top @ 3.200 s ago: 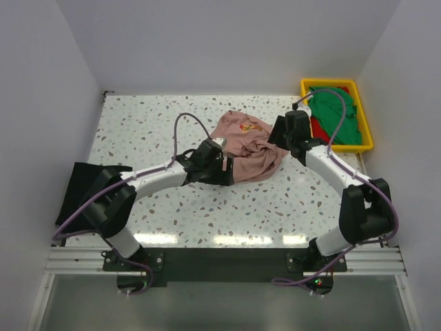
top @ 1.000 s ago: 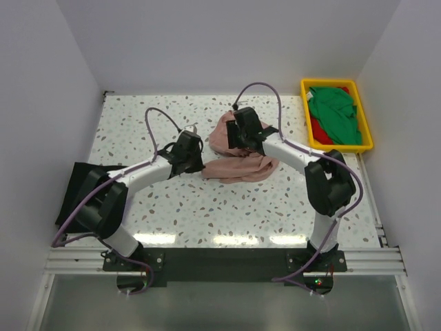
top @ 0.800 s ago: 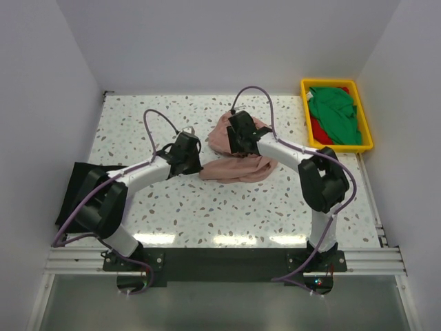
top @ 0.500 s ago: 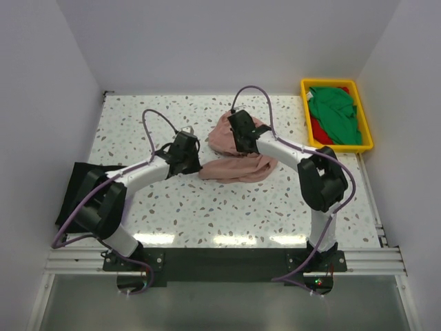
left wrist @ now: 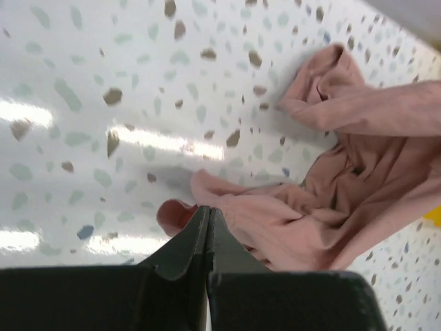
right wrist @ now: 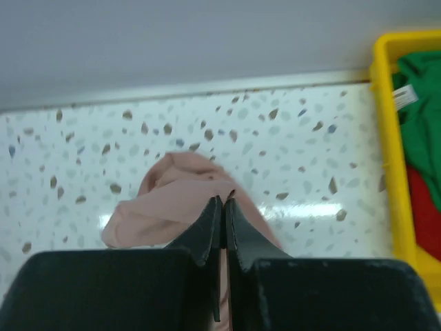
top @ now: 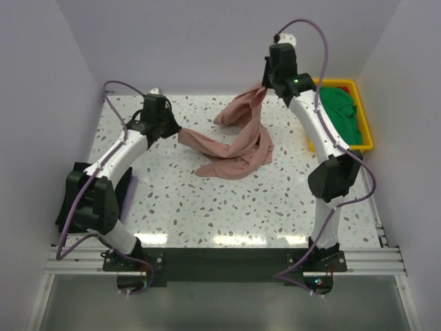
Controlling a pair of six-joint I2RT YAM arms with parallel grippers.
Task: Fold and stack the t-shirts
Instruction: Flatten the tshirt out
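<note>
The dusty pink t-shirt (top: 238, 148) hangs stretched between both grippers, its lower folds resting on the speckled table. My left gripper (top: 172, 129) is shut on one edge of it at the back left; in the left wrist view the closed jaws (left wrist: 208, 210) pinch pink cloth (left wrist: 331, 200). My right gripper (top: 264, 86) is raised high near the back wall, shut on another edge, with the pink cloth (right wrist: 172, 200) draped below its closed jaws (right wrist: 224, 201). A black t-shirt (top: 81, 186) lies at the table's left edge. A green t-shirt (top: 341, 114) and a red one (right wrist: 424, 207) lie in the tray.
The yellow tray (top: 363, 134) stands at the back right corner, right of the raised right arm. White walls close in the table at the back and on both sides. The arm bases sit at the near edge.
The right gripper closed on the pink t-shirt and lifted it up toward the back. The left arm swung left and back with its edge, pulling the cloth out between them.
</note>
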